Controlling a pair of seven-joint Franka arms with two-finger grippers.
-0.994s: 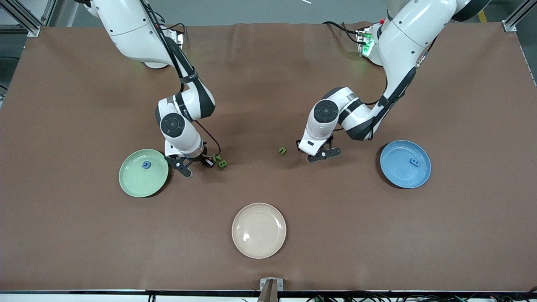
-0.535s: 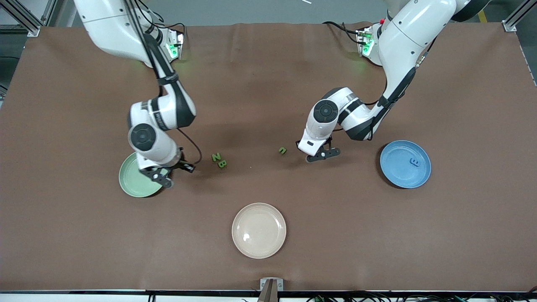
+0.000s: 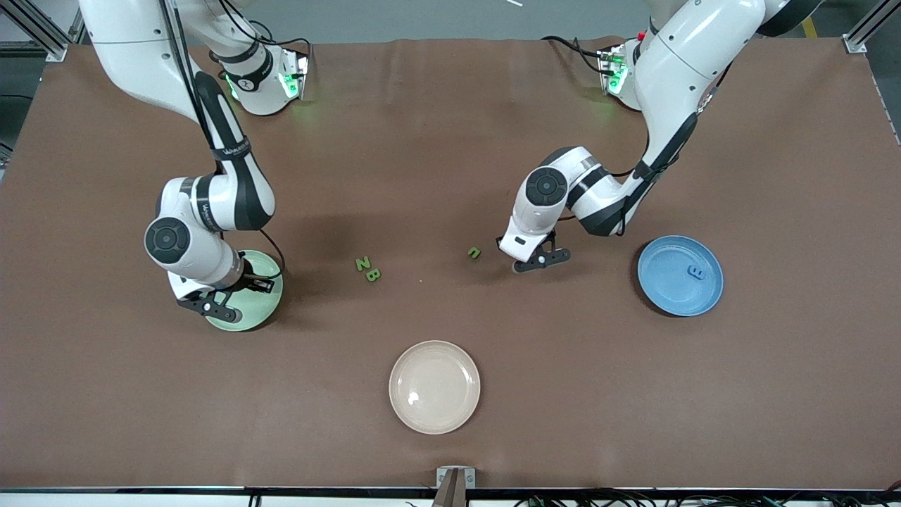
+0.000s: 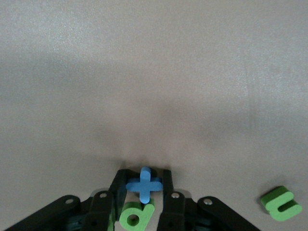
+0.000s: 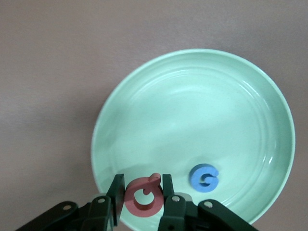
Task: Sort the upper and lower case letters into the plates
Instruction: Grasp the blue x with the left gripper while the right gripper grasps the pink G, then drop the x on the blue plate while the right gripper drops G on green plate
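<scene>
Now the right jaws are clenched on a red Q point(image 5: 143, 195), its face turned up to the wrist camera and its short tail pointing up in that view. A second ago those jaws hung beside the green plate point(image 5: 192, 96), close to the Z point(image 3: 362, 264) and B point(image 3: 373, 275). Now they're over the plate's rim at the right arm's end, and Z and B sit uncovered on the surface point(image 3: 450, 141). The blue G lies flat in the plate near that rim, and the front view hides it under the wrist.

Over to the left jaws: they've narrowed since a second ago and now press on a blue cross-shaped letter point(image 4: 143, 185), one bar running jaw to jaw, the other along the fingers. A green letter with a round loop point(image 4: 136, 215) sits between the fingers too, closer to the wrist; which letter it is, I cannot tell. A green u point(image 4: 281, 204) lies flat on the surface just beside them and hasn't moved.

The right arm point(image 3: 211, 204) has swung out toward its own end of the surface, forearm sloping down, wrist bent, hand pointing down at the plate. The left arm point(image 3: 598, 197) has barely stirred, folded low with its hand down at mid-surface.

Both task plates lie flat and round, so no long axis. The blue plate point(image 3: 669, 289) sits toward the left arm's end with a blue E point(image 3: 697, 272) in it. A cream plate point(image 3: 434, 386) sits nearest the front camera.
</scene>
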